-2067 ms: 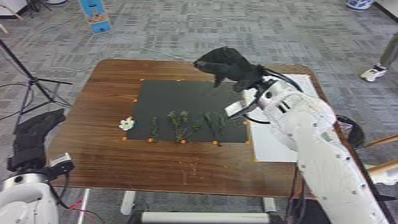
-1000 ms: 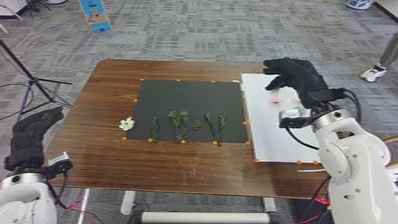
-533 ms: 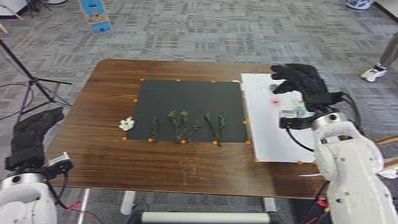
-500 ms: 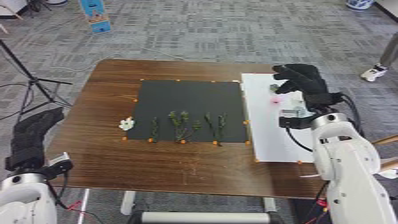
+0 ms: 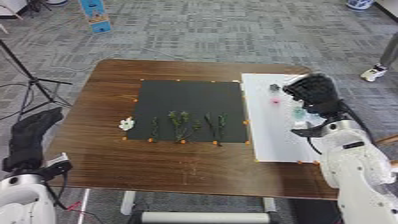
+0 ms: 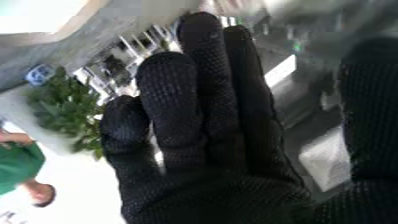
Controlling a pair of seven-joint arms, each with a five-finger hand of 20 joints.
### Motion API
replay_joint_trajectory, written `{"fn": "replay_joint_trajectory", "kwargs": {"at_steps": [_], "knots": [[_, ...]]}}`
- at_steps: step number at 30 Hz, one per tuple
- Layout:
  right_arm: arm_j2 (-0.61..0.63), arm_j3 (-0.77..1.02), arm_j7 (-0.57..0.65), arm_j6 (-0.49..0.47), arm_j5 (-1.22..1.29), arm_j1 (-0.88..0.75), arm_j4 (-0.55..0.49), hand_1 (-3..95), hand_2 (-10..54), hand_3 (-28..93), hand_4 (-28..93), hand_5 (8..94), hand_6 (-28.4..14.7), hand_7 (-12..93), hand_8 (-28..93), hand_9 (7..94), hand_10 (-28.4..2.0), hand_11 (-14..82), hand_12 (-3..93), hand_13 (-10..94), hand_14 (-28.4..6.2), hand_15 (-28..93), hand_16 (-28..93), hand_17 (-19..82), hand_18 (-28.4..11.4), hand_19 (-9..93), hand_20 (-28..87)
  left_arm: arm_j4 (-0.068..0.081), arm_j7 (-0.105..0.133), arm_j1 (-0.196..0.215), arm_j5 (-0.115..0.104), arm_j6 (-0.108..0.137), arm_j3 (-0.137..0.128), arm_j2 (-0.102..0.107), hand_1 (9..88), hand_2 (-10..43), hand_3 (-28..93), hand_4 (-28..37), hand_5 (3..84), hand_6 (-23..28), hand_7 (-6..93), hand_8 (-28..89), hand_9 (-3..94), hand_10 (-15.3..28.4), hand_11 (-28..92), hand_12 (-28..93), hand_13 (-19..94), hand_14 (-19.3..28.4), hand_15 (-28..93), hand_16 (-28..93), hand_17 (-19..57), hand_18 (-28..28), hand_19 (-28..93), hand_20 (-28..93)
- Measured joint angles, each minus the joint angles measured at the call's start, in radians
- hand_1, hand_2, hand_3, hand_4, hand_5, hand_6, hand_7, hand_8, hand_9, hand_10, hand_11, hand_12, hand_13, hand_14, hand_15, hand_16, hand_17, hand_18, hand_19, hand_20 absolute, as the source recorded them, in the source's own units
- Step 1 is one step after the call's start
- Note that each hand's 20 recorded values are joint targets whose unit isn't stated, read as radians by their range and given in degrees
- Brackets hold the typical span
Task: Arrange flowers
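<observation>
Head view: green stems (image 5: 180,122) lie on the near part of the dark mat (image 5: 187,92); white flower (image 5: 126,124) at its left edge. Right of the mat, pink flower (image 5: 275,101) on white sheet (image 5: 271,137), right hand (image 5: 311,91) above the sheet. Left hand (image 5: 37,126) left of the mat, fingers extended. Right wrist view: right hand's fingers (image 6: 169,90) straight, close together, thumb (image 6: 369,105) apart.

Brown wood-grain table (image 5: 178,172), near-black mat (image 5: 188,95), white sheet (image 5: 271,135), green stems (image 5: 180,122), white flower (image 5: 127,123), grey block-patterned carpet (image 5: 222,30)
</observation>
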Motion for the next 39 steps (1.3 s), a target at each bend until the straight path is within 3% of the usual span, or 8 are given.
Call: {"fn": "replay_joint_trajectory", "kwargs": {"at_steps": [5,14,30,32,35,39], "knots": [[0.083,-0.004,0.063,-0.011,-0.110,-0.006,0.008,28.5,-6.4,60,-13,70.7,-2.4,26,-6,79.9,-13.9,33.1,27.5,71,-14.4,69,38,36,-26.3,87,64,-0.002,-0.005,0.001,0.003,0.000,-0.002,-0.001,33.9,19.9,72,-26.8,52.0,2.7,18.8,-10,50.3,12.5,20,10,38,11.1,12,-3,13.1,5.7,5,19],[0.167,-0.022,0.072,-0.018,-0.208,0.021,0.088,26.8,-9.4,62,-15,70.8,-2.1,28,-6,80.0,-13.5,34.9,28.4,72,-14.1,69,39,36,-26.6,88,64,-0.010,-0.010,0.012,0.006,0.000,-0.007,-0.003,33.9,19.8,72,-26.7,52.0,2.8,18.8,-10,50.3,12.5,20,10,38,11.2,12,-3,13.0,5.8,5,19],[0.204,-0.093,0.085,-0.024,-0.293,0.096,0.174,25.7,-9.5,62,-16,70.4,-2.2,27,-7,79.4,-13.8,34.0,28.1,71,-14.3,68,39,36,-26.6,88,64,-0.009,-0.016,0.006,0.017,-0.003,-0.006,-0.002,33.8,19.7,72,-26.6,51.8,2.7,18.9,-10,50.3,12.5,20,10,38,11.2,12,-3,12.9,5.8,5,19],[0.205,-0.091,0.085,-0.024,-0.296,0.095,0.175,24.7,-6.7,61,-16,69.8,-2.5,26,-7,79.1,-14.2,32.4,27.9,71,-14.6,65,38,34,-26.4,85,63,-0.010,-0.017,0.005,0.018,-0.004,-0.007,-0.002,33.8,19.7,72,-26.6,51.8,2.7,18.8,-10,50.3,12.5,20,10,38,11.1,12,-3,12.9,5.9,5,19],[0.207,-0.082,0.085,-0.015,-0.288,0.084,0.163,22.4,3.9,58,-15,68.0,-3.0,25,-6,75.6,-16.1,25.3,25.5,68,-16.3,57,35,31,-25.6,78,61,-0.010,-0.017,0.005,0.018,-0.005,-0.008,-0.001,33.8,19.6,72,-26.8,51.8,2.7,18.8,-10,50.4,12.5,20,10,38,11.2,12,-3,12.9,5.9,5,18],[0.220,-0.083,0.078,0.053,-0.130,0.053,0.095,21.2,7.5,58,-14,64.4,-3.0,22,-7,70.8,-16.7,18.9,23.0,63,-17.3,49,33,27,-24.5,70,58,-0.013,-0.020,0.010,0.019,-0.005,-0.018,-0.001,33.8,19.7,71,-26.8,52.0,2.7,18.8,-10,50.3,12.4,20,10,38,11.2,12,-3,12.9,5.9,5,18]]}}
